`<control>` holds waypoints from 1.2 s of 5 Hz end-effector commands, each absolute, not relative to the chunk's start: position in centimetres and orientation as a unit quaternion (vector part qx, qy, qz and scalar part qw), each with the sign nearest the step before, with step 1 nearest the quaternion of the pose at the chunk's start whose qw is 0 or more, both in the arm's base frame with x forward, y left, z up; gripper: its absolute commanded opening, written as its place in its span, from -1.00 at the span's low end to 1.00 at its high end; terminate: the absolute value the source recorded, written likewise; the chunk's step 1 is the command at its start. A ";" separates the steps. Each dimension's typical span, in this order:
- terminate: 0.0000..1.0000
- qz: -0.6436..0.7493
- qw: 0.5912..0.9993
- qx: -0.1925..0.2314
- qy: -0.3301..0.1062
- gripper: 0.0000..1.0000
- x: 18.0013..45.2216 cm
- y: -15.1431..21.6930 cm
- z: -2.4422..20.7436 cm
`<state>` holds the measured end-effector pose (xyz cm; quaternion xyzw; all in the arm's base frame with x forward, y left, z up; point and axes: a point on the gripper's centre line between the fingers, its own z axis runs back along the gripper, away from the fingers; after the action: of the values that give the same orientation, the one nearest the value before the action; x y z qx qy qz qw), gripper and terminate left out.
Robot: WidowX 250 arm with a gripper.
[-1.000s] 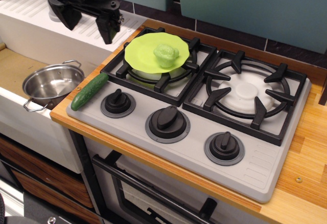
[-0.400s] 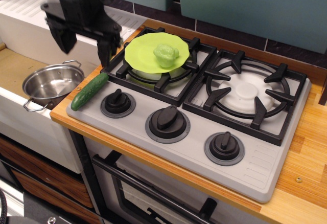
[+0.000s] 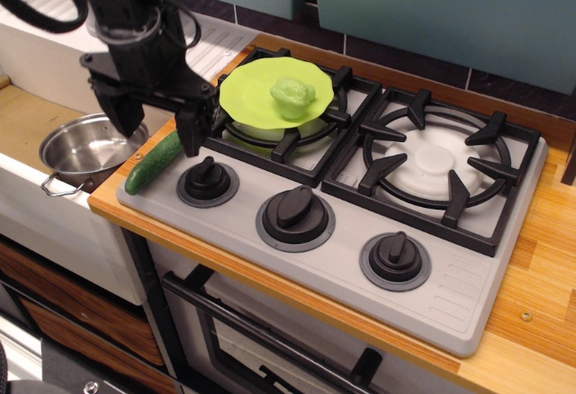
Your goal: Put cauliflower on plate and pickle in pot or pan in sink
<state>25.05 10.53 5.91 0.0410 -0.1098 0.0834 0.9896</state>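
So the claw is hanging right over the top end of the pickle, fingers spread apart, one finger on the sink side and the other on the stove side. Nothing between them that I can see, and I can't tell if either tip is actually touching the pickle or just hovering above it.

The pickle lies on the front left corner of the stove, slanted, its lower end pointing toward 7 o'clock and poking out to the edge of the wooden tabletop.

Over at 9 o'clock from the claw sits the pot, inside the sink, upright and empty, one loop handle facing the front. It's just beside the pickle but apart from it.

At 2 o'clock from the claw there's the plate sitting on the left burner grate, and the cauliflower is on the plate, a bit right of its middle.

Right burner is bare, three black knobs run along the front.
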 end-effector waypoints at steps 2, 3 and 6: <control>-1.00 0.070 0.986 0.039 -0.145 1.00 25.3 12.6 5.4; -1.00 0.067 0.985 0.033 -0.155 1.00 25.3 13.2 4.7; -1.00 0.072 0.983 0.013 -0.169 1.00 25.2 13.0 2.4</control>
<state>24.79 13.19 1.83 0.0055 -0.1639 0.0802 0.9832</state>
